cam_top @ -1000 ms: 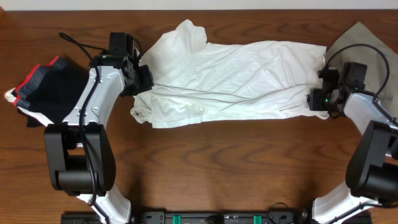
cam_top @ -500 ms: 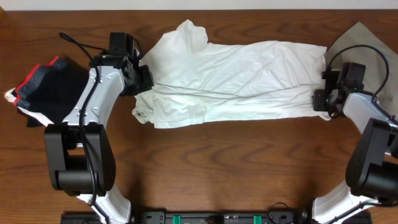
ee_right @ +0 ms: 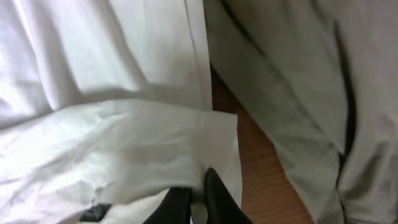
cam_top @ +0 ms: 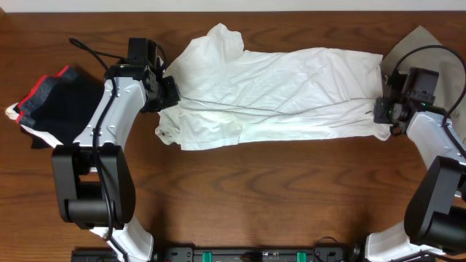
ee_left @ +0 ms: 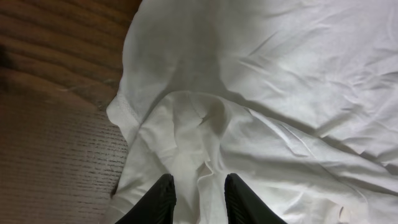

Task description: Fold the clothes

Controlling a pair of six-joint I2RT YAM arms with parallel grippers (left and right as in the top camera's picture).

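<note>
Change: the right gripper (cam_top: pixel 384 109) has shifted outward toward the bench's right edge and its jaws have come together, drawing the shirt's right end a little tauter. The left arm has not moved.
Bench (cam_top: pixel 255 196): dark wood, bare along the near side, with garments across the far half.
White T-shirt (cam_top: pixel 284 87): lies lengthwise across the middle of the bench, held only by the right arm. It is creased, and one loose lobe pokes out at its far-left corner. No print shows on the upturned side.
Grey-khaki garment (cam_top: pixel 437 47): at the far-right corner, just beside the shirt's right end; the right wrist view shows a strip of wood between them.
Black red-edged garment (cam_top: pixel 54 102): heaped at the left edge, apart from the shirt.
Left gripper (ee_left: pixel 199 196): at the shirt's left end, its jaws slightly apart with nothing between them; it hovers above the cloth.
Right gripper (ee_right: pixel 196 199): jaws nearly together, pinching the shirt's hemmed corner.
Progress: early, by the look of it. The shirt is spread and held at its right end only, but no neat fold is visible, and the other two garments lie unfolded.
</note>
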